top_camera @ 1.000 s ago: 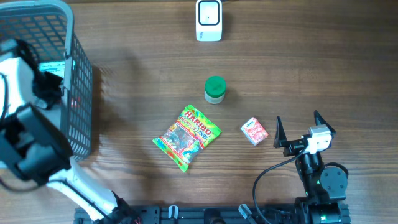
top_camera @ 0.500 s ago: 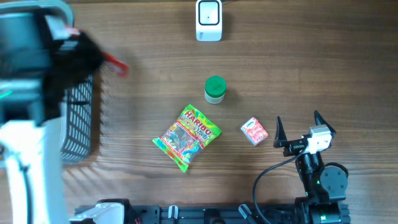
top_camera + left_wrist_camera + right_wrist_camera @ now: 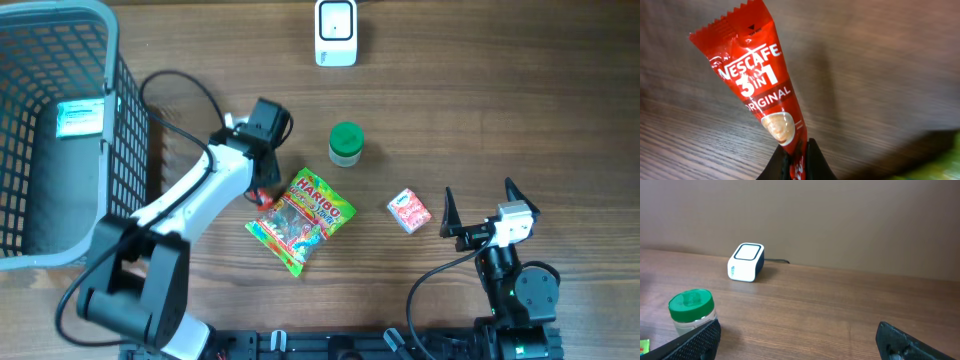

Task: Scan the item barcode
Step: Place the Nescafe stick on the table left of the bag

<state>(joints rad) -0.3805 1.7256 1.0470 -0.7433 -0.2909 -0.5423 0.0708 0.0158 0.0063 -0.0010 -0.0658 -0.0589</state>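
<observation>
Left gripper (image 3: 799, 162) is clamped fully down on one end of the red Nescafe 3-in-1 stick sachet (image 3: 760, 85). The sachet hangs near table centre, a touch toward 9 o'clock, just beside the colourful Haribo sweet bag (image 3: 300, 220). It looks clear of the wood, with a shadow under it.

My read: the pick is done, the scan isn't. The white box scanner (image 3: 336, 32) sits at 12 o'clock, well apart.

The next move should release the sachet onto the table beside the Haribo bag. Only the branded front shows and no barcode is visible, so it probably needs a wrist roll to bring the back to the scanner window.

Right gripper (image 3: 477, 187) is parked at 4 o'clock, jaws spread wide, nothing in them.
</observation>
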